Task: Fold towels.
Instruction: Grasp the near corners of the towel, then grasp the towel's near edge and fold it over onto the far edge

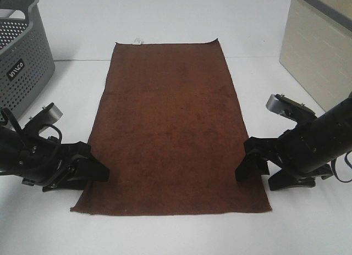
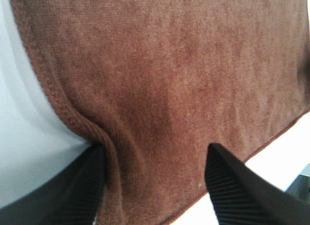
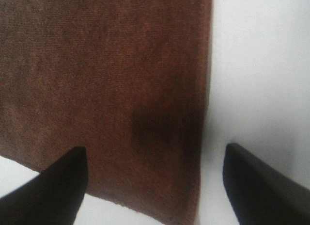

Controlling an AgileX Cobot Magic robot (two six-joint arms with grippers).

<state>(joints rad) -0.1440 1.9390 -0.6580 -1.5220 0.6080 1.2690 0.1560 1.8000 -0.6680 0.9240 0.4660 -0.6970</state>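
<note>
A brown towel [image 1: 168, 123] lies spread flat on the white table [image 1: 165, 233], long side running away from me. My left gripper [image 1: 93, 161] is open at the towel's left edge near the front corner. In the left wrist view, the gripper [image 2: 156, 150] has the towel [image 2: 169, 79] between its fingers, and the hem is slightly bunched against one finger [image 2: 89, 181]. My right gripper [image 1: 246, 159] is open at the towel's right edge near the front. In the right wrist view, the gripper [image 3: 156, 150] straddles the towel's side edge [image 3: 121, 79].
A grey perforated basket [image 1: 22, 51] stands at the back left. A beige cabinet [image 1: 316, 51] stands at the back right. A small white label [image 1: 137, 42] sits at the towel's far edge.
</note>
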